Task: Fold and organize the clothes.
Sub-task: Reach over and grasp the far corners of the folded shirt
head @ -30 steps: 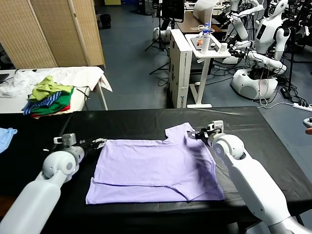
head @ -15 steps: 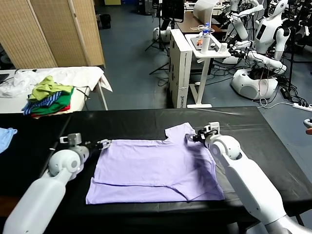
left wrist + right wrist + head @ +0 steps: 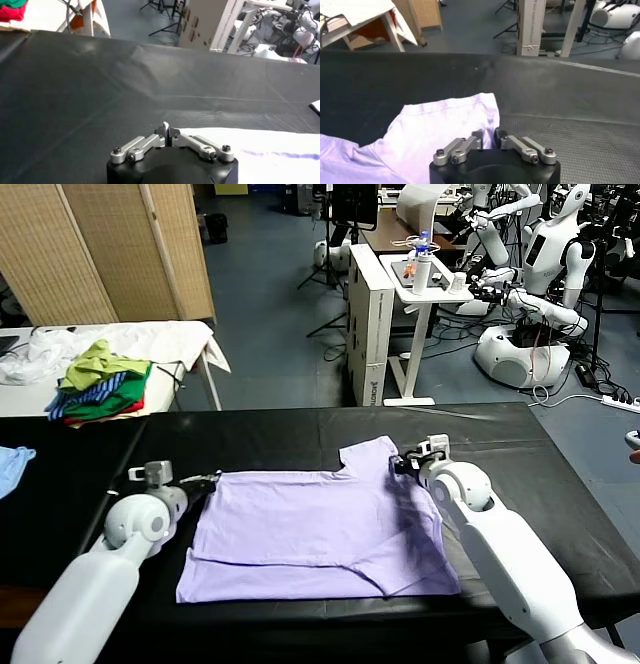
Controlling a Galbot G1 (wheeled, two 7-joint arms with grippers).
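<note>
Jaws closed on both grippers, left gripper (image 3: 207, 479) low at T-shirt hem corner, right gripper (image 3: 397, 464) low at its shoulder

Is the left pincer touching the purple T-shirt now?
Touching. In the left wrist view the left pincer has its tips shut together right at the T-shirt edge, with a bit of pale cloth pinched between them.

Glossy white rounded arms, black wrist housings, silver screwed claw linkages
</note>
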